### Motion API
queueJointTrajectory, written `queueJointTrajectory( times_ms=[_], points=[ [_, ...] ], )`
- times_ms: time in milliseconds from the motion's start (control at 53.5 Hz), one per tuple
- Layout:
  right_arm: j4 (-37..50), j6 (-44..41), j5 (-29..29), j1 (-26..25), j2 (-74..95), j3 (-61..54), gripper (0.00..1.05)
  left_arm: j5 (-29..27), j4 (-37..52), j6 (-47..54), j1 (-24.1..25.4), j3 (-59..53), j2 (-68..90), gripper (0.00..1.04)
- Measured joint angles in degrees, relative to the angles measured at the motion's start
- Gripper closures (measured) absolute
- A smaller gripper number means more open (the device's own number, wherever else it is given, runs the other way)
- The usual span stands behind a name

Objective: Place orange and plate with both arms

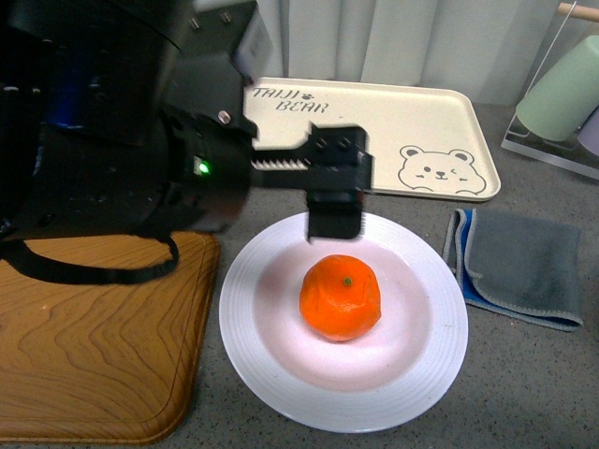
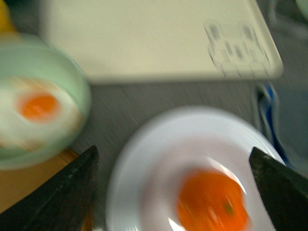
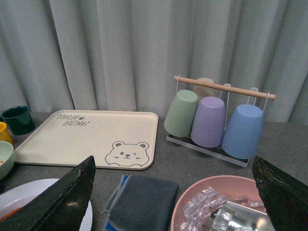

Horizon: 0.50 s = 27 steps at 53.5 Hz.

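Now, mid-frame, the left gripper (image 2: pixel 173 156) hangs spread, empty, above the orange (image 1: pixel 341 296); a low sweep could roll it off the plate (image 1: pixel 426 369).

My front camera looks steeply down from the body, close over the plate (image 1: pixel 426 369), with the left arm (image 1: pixel 94 140) filling its upper left. The left wrist camera, blurred, looks down between its fingers (image 2: pixel 67 192) at that same plate and the tray (image 2: pixel 144 38). The right wrist camera sits low, facing the curtain (image 3: pixel 120 48). It shares the tray, cloth (image 3: pixel 144 197) and plate edge.
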Motion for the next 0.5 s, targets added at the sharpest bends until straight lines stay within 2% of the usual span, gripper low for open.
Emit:
queueJointTrajectory(
  times_ms=[37,94,131,206,393,449,468,505],
  points=[
    [0.0,0.0,0.0,0.0,0.0,0.0,0.09,-6.32,9.22,2.45,0.46,-2.8,0.44,0.2],
    [0.0,-0.02,-0.2,0.0,0.0,0.0,0.09,-12.48,23.41,6.91,1.55,-8.7,0.59,0.29],
    [0.0,0.0,-0.02,0.0,0.0,0.0,0.09,-13.77,30.8,8.92,2.71,-12.39,-0.02,0.35],
    [-0.02,-0.02,0.0,0.0,0.02,0.0,0.09,-13.07,40.04,11.52,5.62,-17.77,-3.76,0.47],
    [0.0,0.0,-0.04,0.0,0.0,0.0,0.09,-7.72,40.85,13.4,10.91,-26.23,-14.71,0.77],
    [-0.02,0.0,-0.02,0.0,0.0,0.0,0.09,-6.05,38.66,13.62,12.9,-28.57,-18.25,0.89],
    [-0.02,-0.02,-0.02,0.0,0.0,0.0,0.09,-5.97,38.18,13.62,13.07,-28.68,-18.62,0.9],
    [-0.02,0.0,-0.02,0.0,0.0,0.0,0.09,-4.76,34.14,13.75,14.49,-29.66,-22.69,0.99]
  ],
)
